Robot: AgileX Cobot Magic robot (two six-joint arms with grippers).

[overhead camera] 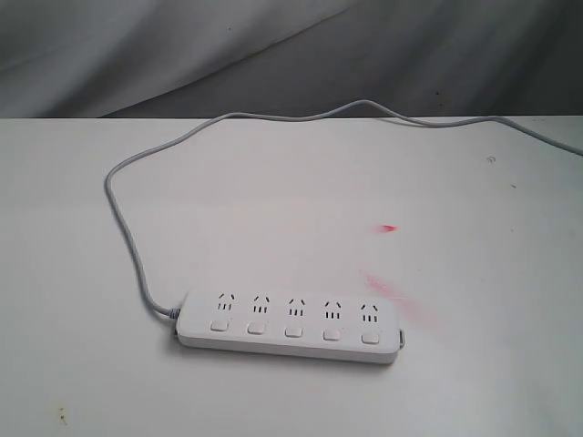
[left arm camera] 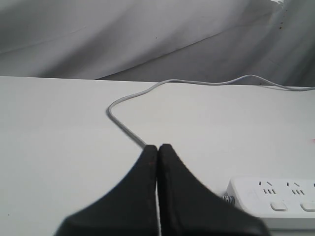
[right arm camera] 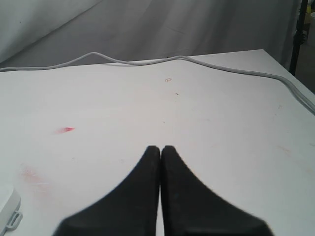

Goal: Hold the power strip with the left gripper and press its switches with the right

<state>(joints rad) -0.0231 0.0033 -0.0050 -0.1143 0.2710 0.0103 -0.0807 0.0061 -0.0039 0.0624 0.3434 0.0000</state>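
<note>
Power strip [overhead camera: 291,326] lies flat on the white desk [overhead camera: 273,209], near the front edge in the exterior view. Its five socket groups face up in a row, and nothing touches it. Its grey cord [overhead camera: 123,228] leaves the left end, loops away across the desk and runs off to the right along the far edge. Neither arm shows in the exterior view, so the work looks to be at the approach, with holding and pressing not yet begun. The left gripper [left arm camera: 157,147] has its two black fingers pressed together, holds nothing and hangs above the bare desk; the cord end of the strip is near it. The right gripper [right arm camera: 160,147] is likewise pressed together and empty, with only a corner of the strip at the edge of its view. To do this well, the left one should probably spread first, then settle on the cord end, clear of the buttons. The body looks light and smooth, and may slide or tip under a push if it is not pinned first. The right one can likely go in as it is, since joined tips make one blunt point for a straight downward press. The switches [overhead camera: 293,331] are small square buttons, one below each socket group. A faint red smear [overhead camera: 389,228] marks the desk beyond the right end.
</note>
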